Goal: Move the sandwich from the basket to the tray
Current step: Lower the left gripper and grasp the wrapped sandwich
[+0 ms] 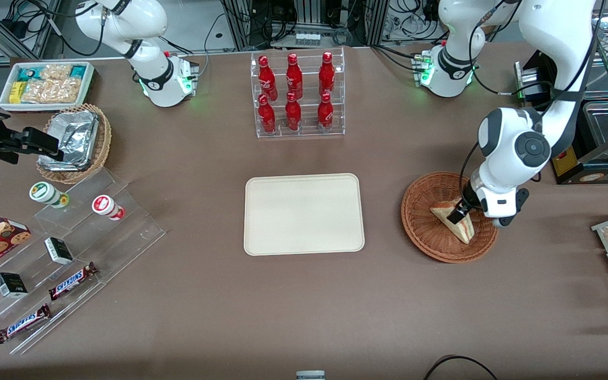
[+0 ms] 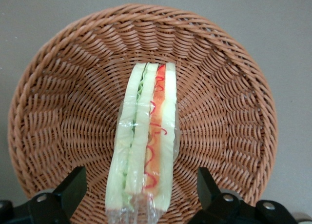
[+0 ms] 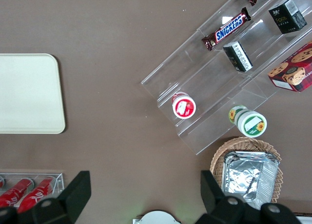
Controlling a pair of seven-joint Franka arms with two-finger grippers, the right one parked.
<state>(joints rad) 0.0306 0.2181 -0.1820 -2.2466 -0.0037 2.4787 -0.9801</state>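
The end effector [image 1: 461,212] hangs above the round reddish-brown wicker basket [image 1: 424,221], fingers spread wide astride the uncaught triangular white-bread sandwich [image 1: 454,220] lying directly beneath, so gripping, lifting and carrying to the bare cream rectangular tray [image 1: 304,214] nearby remain.

table [image 1: 203,295]: brown | centre: tray [image 1: 304,214] | toward working arm's end: basket [image 1: 430,232], hand [image 1: 463,210] above it | farther from the camera: bottle rack [image 1: 297,95] | toward parked arm's end: clear stepped stand [image 1: 87,248], foil basket [image 1: 74,143], snack box [image 1: 45,85]
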